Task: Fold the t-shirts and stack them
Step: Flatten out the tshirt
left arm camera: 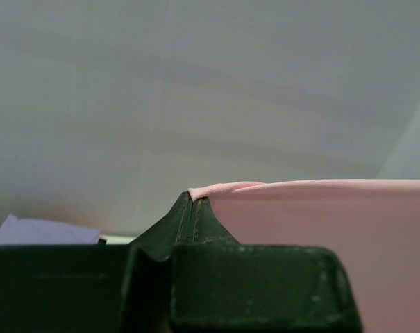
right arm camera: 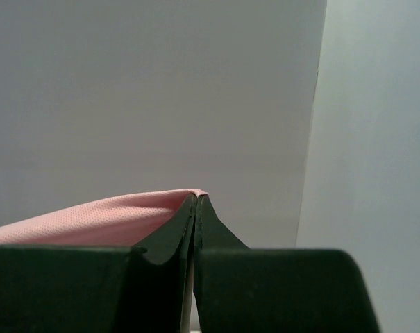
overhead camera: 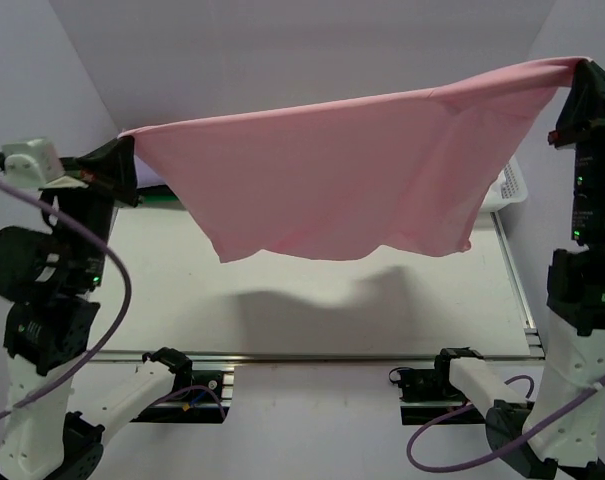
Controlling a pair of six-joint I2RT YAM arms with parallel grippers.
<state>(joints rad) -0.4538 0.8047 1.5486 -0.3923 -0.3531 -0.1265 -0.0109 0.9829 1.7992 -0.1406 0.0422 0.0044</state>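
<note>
Raised left pincer (left arm camera: 193, 202) and right pincer (right arm camera: 196, 200) pinch pink tee (overhead camera: 332, 180) (stretched between).

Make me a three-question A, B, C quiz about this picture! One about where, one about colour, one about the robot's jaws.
1. Where is the t-shirt? A. Hanging between the left arm and right arm. B. Folded in a pile. C. Inside a basket.
2. What colour is it? A. Green. B. Pink. C. Black.
3. How are the jaws? A. Wide open. B. Shut on the shirt. C. Holding a cup.
Answers: A, it stretches above the table; B, the cloth is pink; B, both wrist views show them pinching its edge.
</note>
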